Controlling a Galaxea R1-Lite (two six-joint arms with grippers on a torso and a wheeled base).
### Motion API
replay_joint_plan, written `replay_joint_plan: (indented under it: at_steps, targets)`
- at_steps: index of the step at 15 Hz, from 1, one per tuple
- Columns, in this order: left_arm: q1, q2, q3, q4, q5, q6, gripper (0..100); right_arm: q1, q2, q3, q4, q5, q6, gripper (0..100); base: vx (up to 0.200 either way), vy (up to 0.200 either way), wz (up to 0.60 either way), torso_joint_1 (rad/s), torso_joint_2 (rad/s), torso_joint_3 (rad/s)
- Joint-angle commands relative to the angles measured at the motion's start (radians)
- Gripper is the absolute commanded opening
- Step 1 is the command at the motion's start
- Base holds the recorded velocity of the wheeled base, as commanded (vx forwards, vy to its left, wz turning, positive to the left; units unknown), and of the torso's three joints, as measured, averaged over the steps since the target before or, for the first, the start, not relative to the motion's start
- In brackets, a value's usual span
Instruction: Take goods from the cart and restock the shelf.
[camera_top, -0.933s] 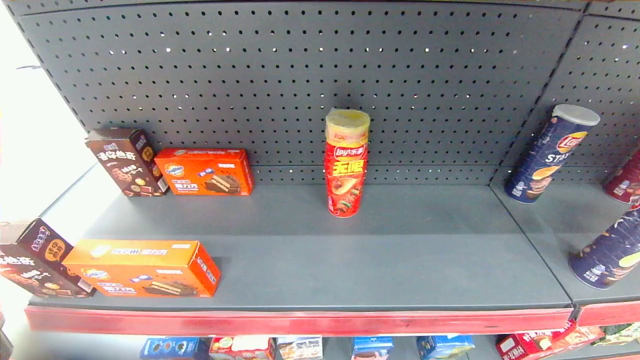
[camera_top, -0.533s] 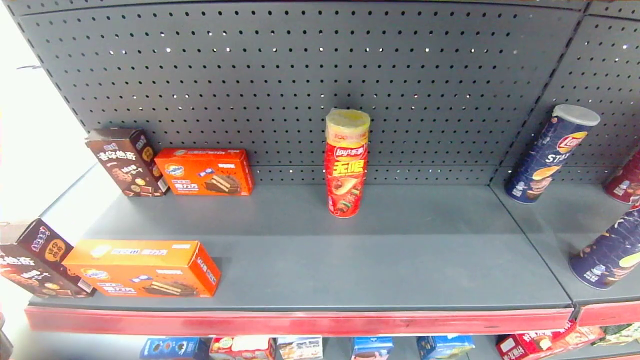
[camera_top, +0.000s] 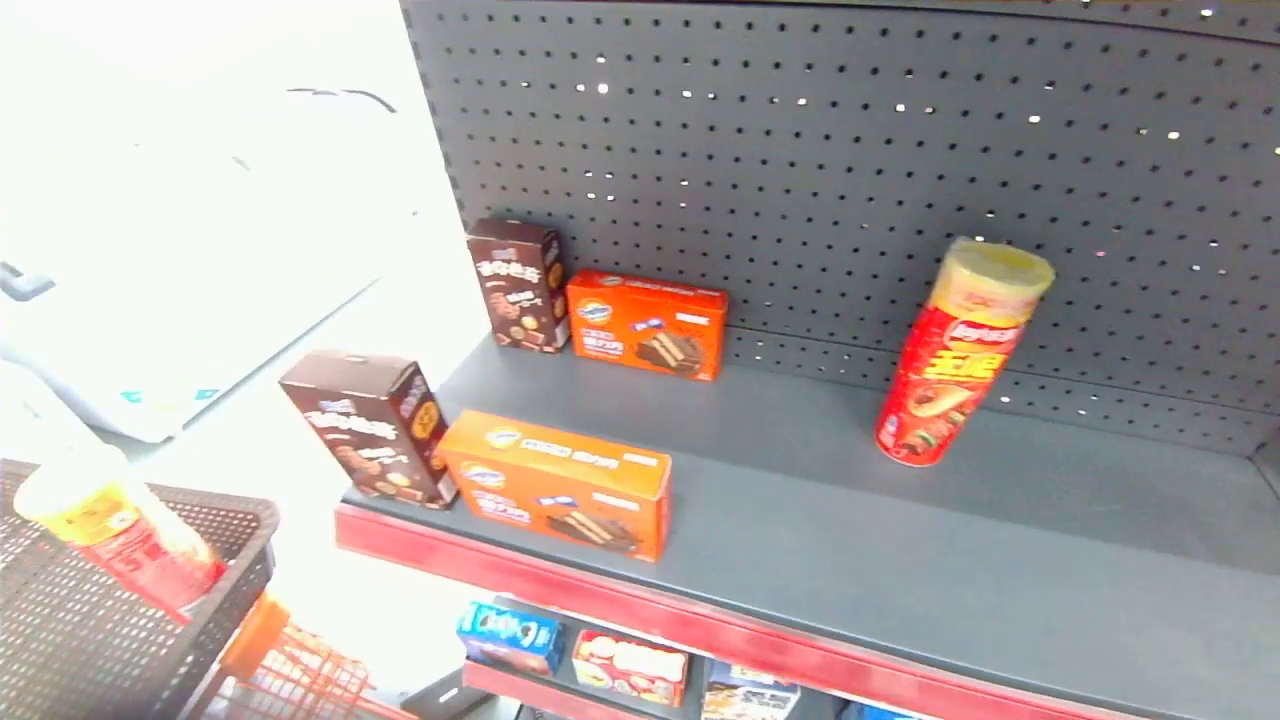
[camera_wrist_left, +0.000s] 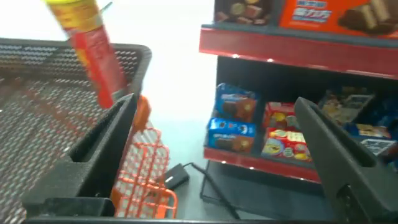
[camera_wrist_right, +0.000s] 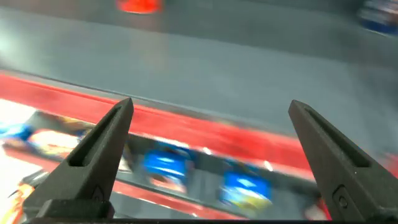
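Grey shelf spans the head view from 12 to 5 o'clock. Black mesh cart sits at 8 o'clock, off the shelf's end. Front orange box at centre, back orange box at its 12 o'clock. Each has a brown box just beside it at 9 o'clock. Shelf can upright at 3 o'clock. Cart can leans inside the cart. Left jaws: wide open, empty, near cart. Right jaws: wide open, empty, facing the shelf's red edge.

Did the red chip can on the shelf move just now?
No. The red chip can still stands by the pegboard, right of the rear orange box; the whole view swung left instead.
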Motion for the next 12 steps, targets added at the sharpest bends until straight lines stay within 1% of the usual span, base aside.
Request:
replay_joint_plan:
  at_steps: [1,3,12]
  targets:
    - [0.0,0.0,0.0,0.0,0.0,-0.001,100,0.002,0.0,0.0,0.0,0.0,0.0,100,0.0,0.0,0.6,0.007,0.0,0.002]
    - [0.0,0.0,0.0,0.0,0.0,-0.001,100,0.0,0.0,0.0,-0.002,-0.001,0.0,100,0.0,0.0,0.6,0.002,0.0,0.002]
    - [-0.002,0.0,0.0,0.002,-0.006,0.005,100,0.0,0.0,0.0,-0.002,-0.003,0.0,100,0.0,0.0,0.0,0.0,0.0,0.0]
